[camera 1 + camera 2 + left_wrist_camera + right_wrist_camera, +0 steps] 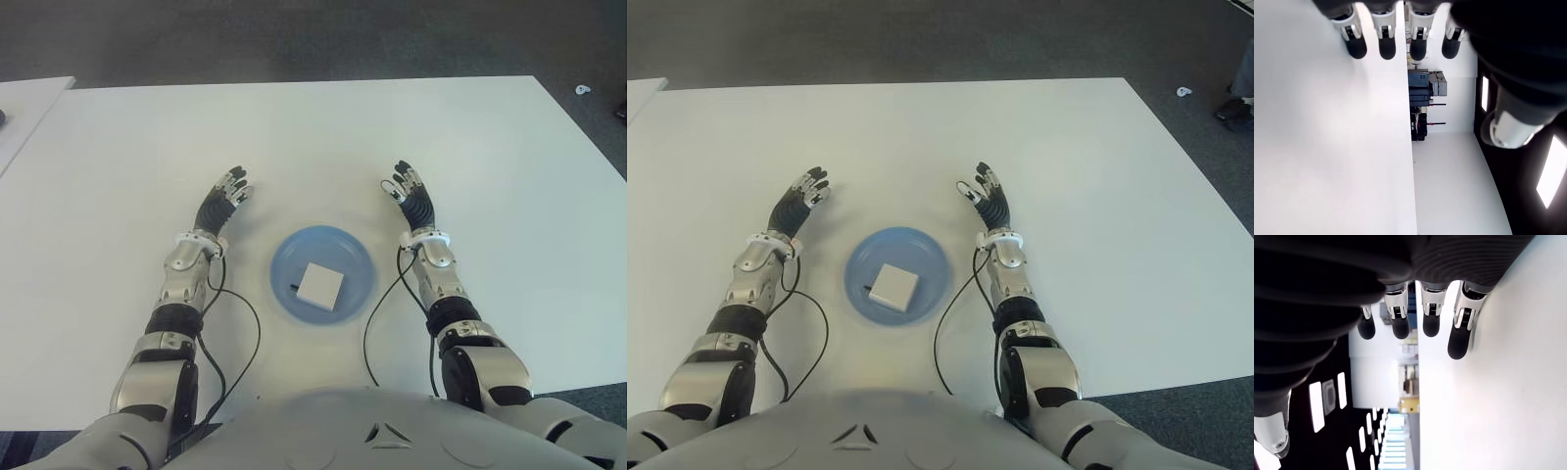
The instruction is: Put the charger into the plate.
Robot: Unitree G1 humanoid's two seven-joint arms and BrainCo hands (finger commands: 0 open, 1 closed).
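Observation:
A white square charger (320, 284) lies inside the blue plate (289, 257) near the table's front edge, between my two arms. My left hand (224, 201) shows to the left of the plate, fingers stretched out and holding nothing. My right hand (409, 195) shows to the plate's right, fingers likewise extended and empty. Both wrist views show straight fingers (1386, 41) with the white tabletop and the room beyond them, and the right fingers (1429, 318) grasp nothing.
The white table (313, 137) stretches wide beyond the hands. Black cables (245, 323) run along both forearms beside the plate. A second white surface (24, 103) stands at the far left. Dark floor lies past the table's far edge.

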